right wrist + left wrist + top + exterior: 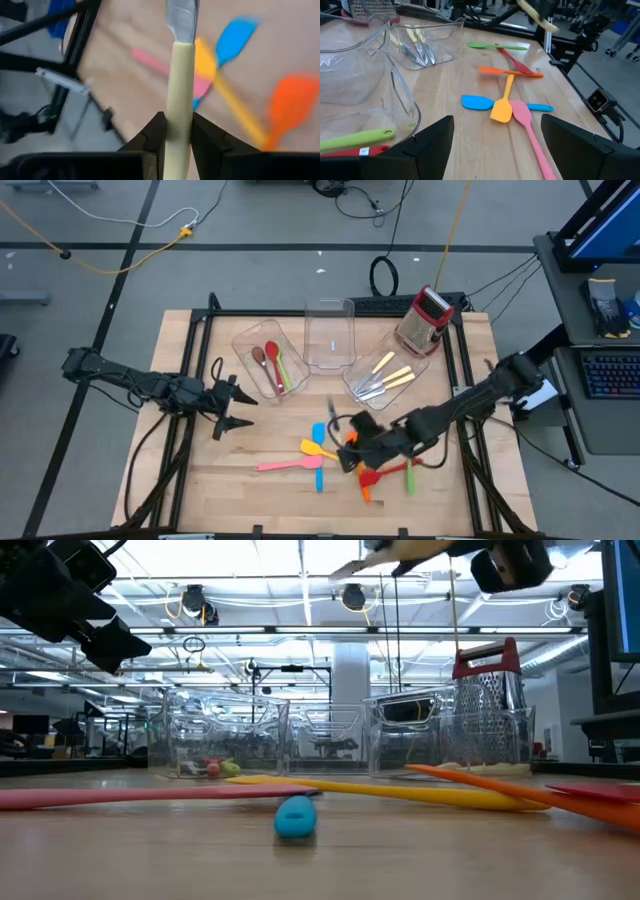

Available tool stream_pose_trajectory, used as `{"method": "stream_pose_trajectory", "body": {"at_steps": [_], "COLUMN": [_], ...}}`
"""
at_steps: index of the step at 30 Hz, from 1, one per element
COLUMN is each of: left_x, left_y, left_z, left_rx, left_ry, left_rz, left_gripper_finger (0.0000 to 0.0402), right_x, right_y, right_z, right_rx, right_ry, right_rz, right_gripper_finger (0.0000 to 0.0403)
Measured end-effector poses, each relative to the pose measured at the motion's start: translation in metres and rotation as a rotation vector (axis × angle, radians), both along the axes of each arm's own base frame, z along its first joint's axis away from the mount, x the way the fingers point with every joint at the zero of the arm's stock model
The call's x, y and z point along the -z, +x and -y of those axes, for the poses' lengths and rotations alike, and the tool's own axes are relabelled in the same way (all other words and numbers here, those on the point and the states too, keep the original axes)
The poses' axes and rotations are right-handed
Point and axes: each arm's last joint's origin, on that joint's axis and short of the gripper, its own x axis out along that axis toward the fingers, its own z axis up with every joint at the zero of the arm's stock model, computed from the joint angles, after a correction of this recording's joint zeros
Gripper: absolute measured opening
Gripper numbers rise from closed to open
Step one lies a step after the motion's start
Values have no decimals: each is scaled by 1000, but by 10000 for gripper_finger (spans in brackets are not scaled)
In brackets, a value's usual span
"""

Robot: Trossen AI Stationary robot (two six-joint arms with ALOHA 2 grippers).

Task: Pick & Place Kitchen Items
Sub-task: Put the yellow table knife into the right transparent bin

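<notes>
My right gripper (178,120) hangs above the table's near middle (348,438), shut on a cream-handled metal cutlery piece (180,75). Below it lie spatulas flat on the wood: yellow (312,447), blue (319,462), pink (285,466), orange (366,483), red (388,472) and green (408,479). One clear bin holds red, brown and green spoons (272,363); another holds cream-handled cutlery (385,375). My left gripper (232,408) waits open at the table's left, holding nothing. My right gripper pinches the cream handle (179,131) between its two fingers (156,136). The handle runs forward along the fingers, and the metal end (182,20) sticks out beyond the fingertips. The piece is lifted clear of the table, above the spatulas.
A bare clear bin (330,335) stands at the far middle between the other two. A red-and-silver box grater (425,320) stands at the far right. Black frame rails (200,360) run along the table's left, right and far sides. Bare wood lies at the near left.
</notes>
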Motion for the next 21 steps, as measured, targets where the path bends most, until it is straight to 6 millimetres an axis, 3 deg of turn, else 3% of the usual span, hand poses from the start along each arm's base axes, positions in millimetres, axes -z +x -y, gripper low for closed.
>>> {"method": "stream_pose_trajectory", "body": {"at_steps": [11, 21], "left_x": [0, 0], "left_y": [0, 0], "left_z": [-3, -5], "left_rx": [-109, -207], "left_ry": [-37, -84], "left_rz": [0, 2], "left_gripper_finger": [306, 306], "right_x": [-44, -55], "right_y": [-43, -72], "right_z": [56, 100], "right_rx": [-59, -225], "right_ry": [-342, -608], "right_rz": [-58, -257], "right_gripper_finger": [59, 59]}}
